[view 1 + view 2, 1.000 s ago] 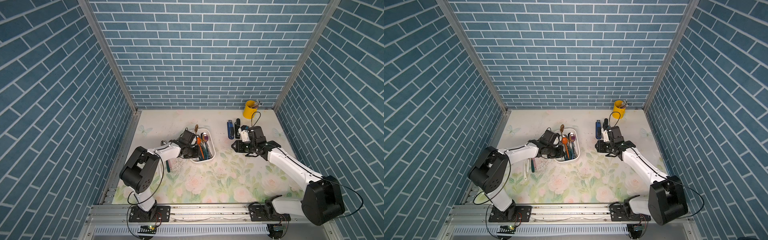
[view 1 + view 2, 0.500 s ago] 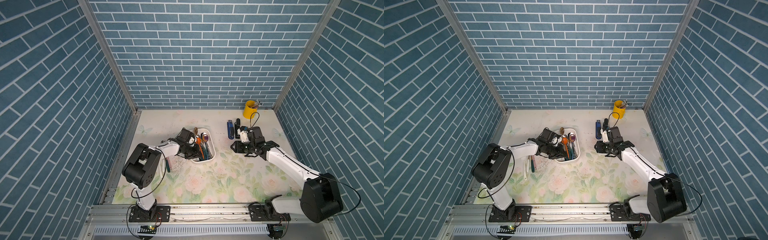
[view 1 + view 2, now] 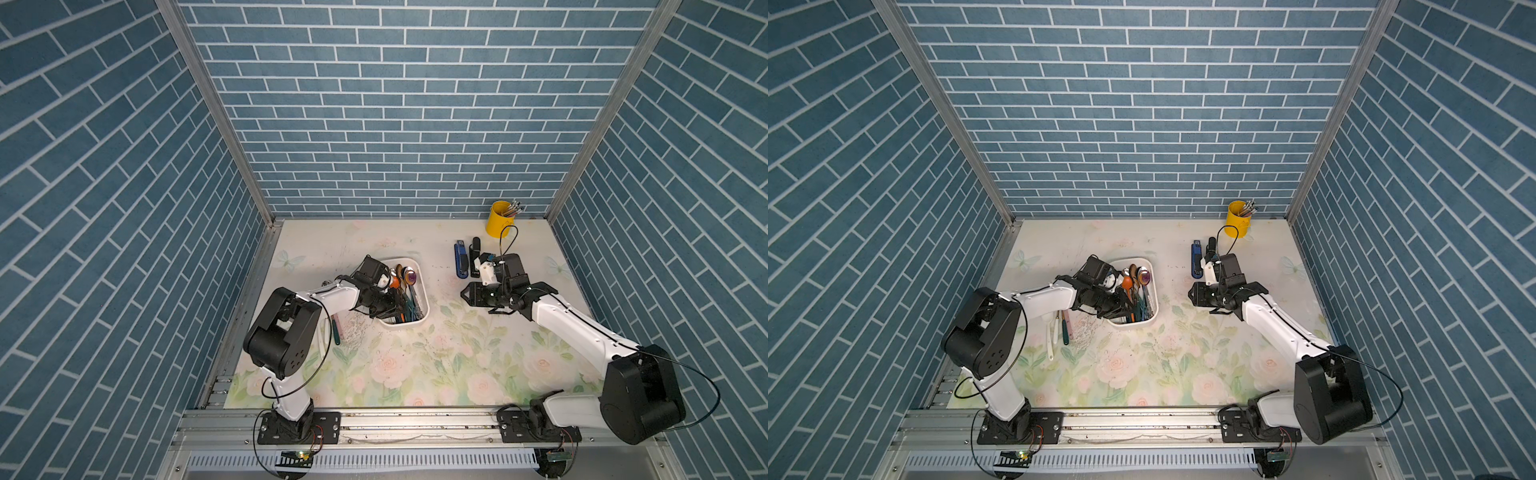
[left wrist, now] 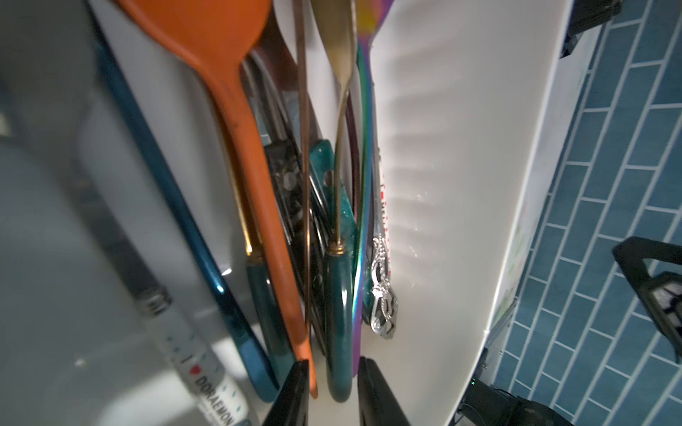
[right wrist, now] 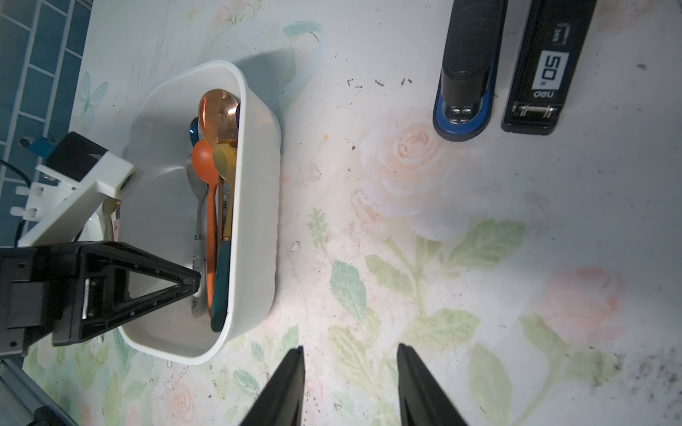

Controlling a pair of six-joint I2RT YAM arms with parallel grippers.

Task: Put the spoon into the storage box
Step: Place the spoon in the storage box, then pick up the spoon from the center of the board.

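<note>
The spoon point(image 4: 337, 332), teal-handled with a gold neck and bowl, already lies lengthwise inside the storage box point(image 4: 461, 184). It is bedded among the other cutlery there, with an orange spoon point(image 4: 236, 110) on one side and an ornate silver handle point(image 4: 382, 295) on the other. The left gripper point(image 4: 332, 394) reaches down into the box at the handle end. Its jaws are only a little apart and straddle the tip of the teal handle, with a sliver of gap on each side, so nothing looks clamped. This reads as the let-go step of the placing. The next move calls for a straight lift out of the box, jaws kept parted, without dragging the handle or snagging the neighbouring spoons or the box wall. The right gripper point(image 5: 350, 387) hovers over bare floral tabletop between the box and a blue stapler point(image 5: 467, 73), its jaws moderately apart and empty. In a top view a few more utensils point(image 3: 1065, 328) lie on the table just beside the box, so another pick may follow.
</note>
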